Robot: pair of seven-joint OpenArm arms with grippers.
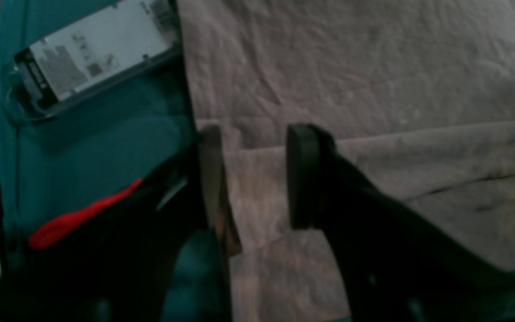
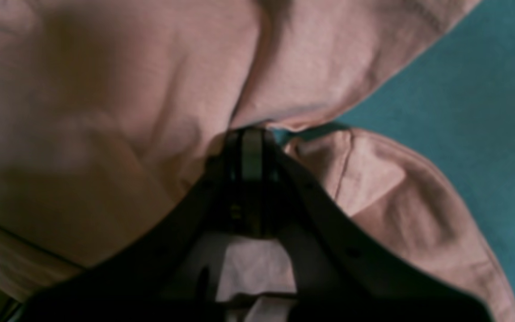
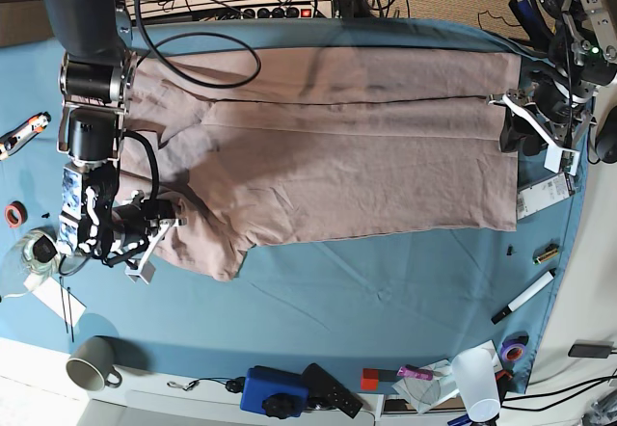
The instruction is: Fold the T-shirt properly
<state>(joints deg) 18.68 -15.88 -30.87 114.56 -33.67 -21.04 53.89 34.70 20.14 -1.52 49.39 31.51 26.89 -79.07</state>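
The pink-beige T-shirt (image 3: 328, 156) lies spread flat across the blue table cloth (image 3: 386, 291), its upper long side folded in along a straight crease. At the shirt's right-hand edge my left gripper (image 3: 511, 122) is open. In the left wrist view the left gripper (image 1: 255, 179) hangs above a folded layer of the T-shirt (image 1: 373, 80) without pinching it. On the left side of the base view my right gripper (image 3: 176, 216) holds the sleeve. The right gripper (image 2: 251, 134) is shut where the fabric of the T-shirt (image 2: 105, 112) bunches at its fingertips.
A labelled white card pack (image 1: 96, 49) lies on the cloth just beyond the shirt's edge, also in the base view as the card pack (image 3: 545, 195). A mug (image 3: 92, 363), a blue device (image 3: 275, 392), a white cup (image 3: 477, 378), a marker (image 3: 525, 296) and a tape roll (image 3: 14, 214) ring the table edges.
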